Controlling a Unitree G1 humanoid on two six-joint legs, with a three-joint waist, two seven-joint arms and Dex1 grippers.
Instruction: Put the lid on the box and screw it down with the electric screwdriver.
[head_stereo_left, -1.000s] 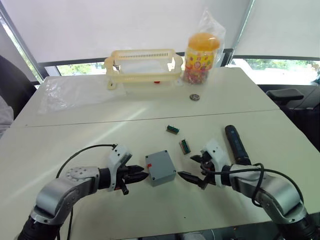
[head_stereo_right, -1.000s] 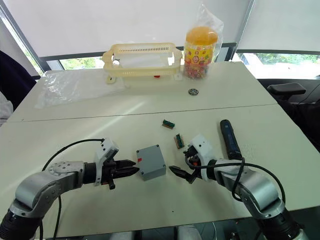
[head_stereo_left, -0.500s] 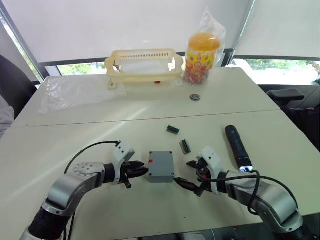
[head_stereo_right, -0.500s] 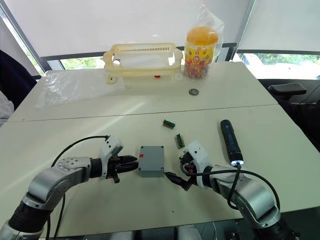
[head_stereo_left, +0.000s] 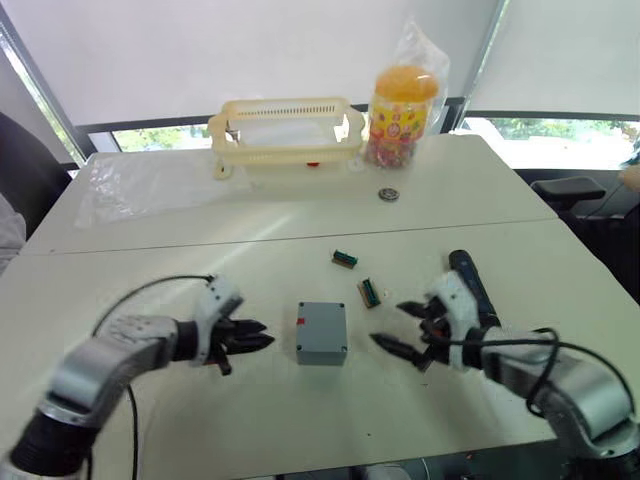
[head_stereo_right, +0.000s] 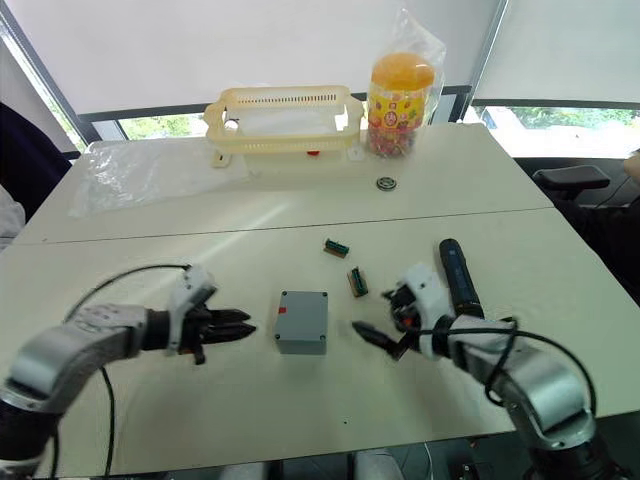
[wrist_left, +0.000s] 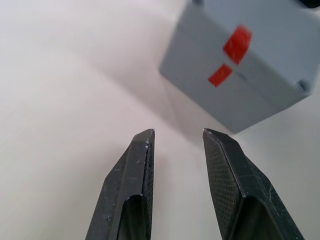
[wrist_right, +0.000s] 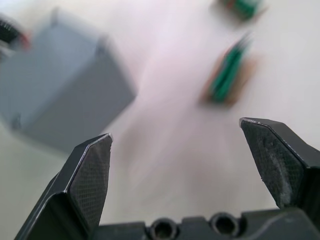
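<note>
The grey box (head_stereo_left: 321, 351) stands in the middle of the near table with the lid (head_stereo_left: 322, 322) lying flat on top of it. In the left wrist view a red mark on the lid lines up with one on the box (wrist_left: 260, 95). My left gripper (head_stereo_left: 262, 334) is partly open and holds nothing, a short way to the box's left. My right gripper (head_stereo_left: 388, 323) is wide open to the box's right, apart from it. The electric screwdriver (head_stereo_left: 468, 283) lies on the table just behind my right hand.
Two small green pieces (head_stereo_left: 345, 258) (head_stereo_left: 369, 292) lie between the box and the table seam. At the back stand a yellow slotted basket (head_stereo_left: 285, 128), an orange-lidded candy jar (head_stereo_left: 403, 102), a small round metal part (head_stereo_left: 389, 194) and a clear plastic sheet (head_stereo_left: 140, 185).
Both grippers have drawn back from the box, the left one to the left and the right one to the right. The box, turned square half a second ago, now stays still.
</note>
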